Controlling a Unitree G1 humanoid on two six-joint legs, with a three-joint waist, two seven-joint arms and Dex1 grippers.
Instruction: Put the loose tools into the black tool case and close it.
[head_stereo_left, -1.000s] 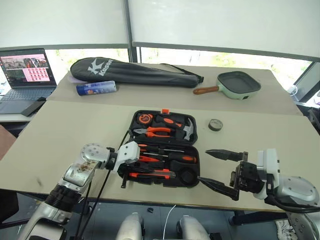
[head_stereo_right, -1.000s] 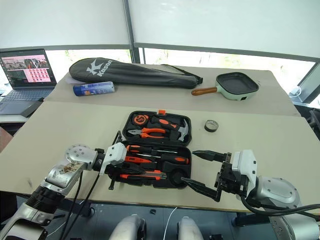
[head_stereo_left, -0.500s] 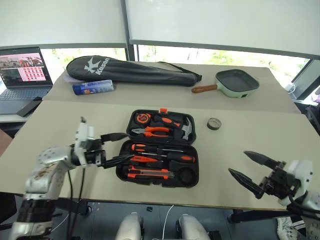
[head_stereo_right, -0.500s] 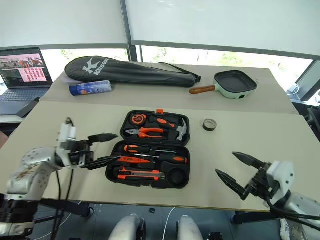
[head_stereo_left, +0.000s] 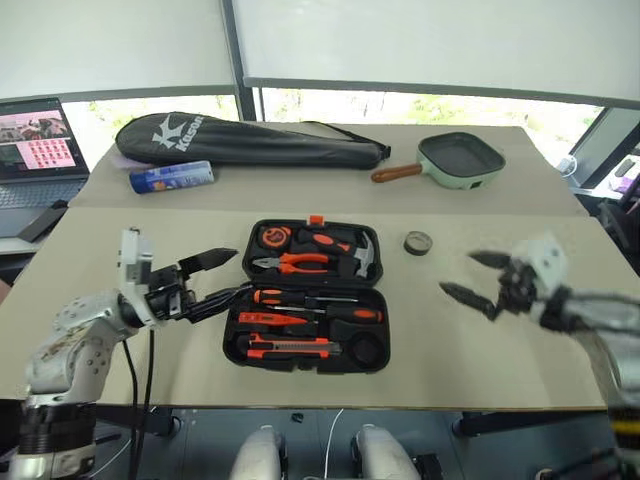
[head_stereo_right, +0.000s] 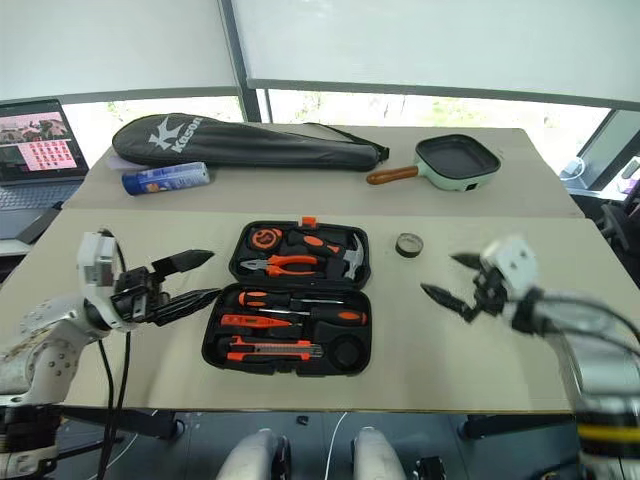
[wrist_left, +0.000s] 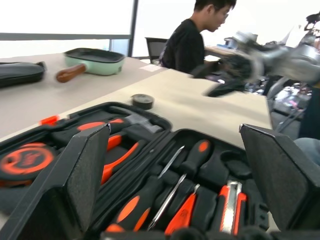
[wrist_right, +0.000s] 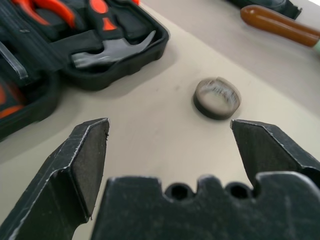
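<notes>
The black tool case (head_stereo_left: 238, 345) lies open in the middle of the table. Its near half holds two orange-and-black screwdrivers (head_stereo_left: 312, 298), a slim orange one (head_stereo_left: 268, 318) and the utility knife (head_stereo_left: 297, 349). A small black tape roll (head_stereo_left: 418, 242) lies on the table to the right of the case. My left gripper (head_stereo_left: 243, 271) hovers open at the case's left edge, holding nothing. My right gripper (head_stereo_left: 458, 273) is open in the air just to the near right of the tape roll. In the right wrist view the tape roll (wrist_right: 217, 97) sits ahead of the spread fingers (wrist_right: 85, 160).
The case's far half holds pliers (head_stereo_left: 295, 263), a hammer (head_stereo_left: 367, 260) and a tape measure (head_stereo_left: 268, 237). A racket bag (head_stereo_left: 240, 140), a blue can (head_stereo_left: 170, 177) and a green pan (head_stereo_left: 460, 160) lie at the back, with a laptop (head_stereo_left: 35, 135) at far left. A person (wrist_left: 192, 37) sits beyond the table.
My left gripper opened, rose and drew back to the left off the case's near half. My right gripper swung from the table's front edge out towards the tape roll.
</notes>
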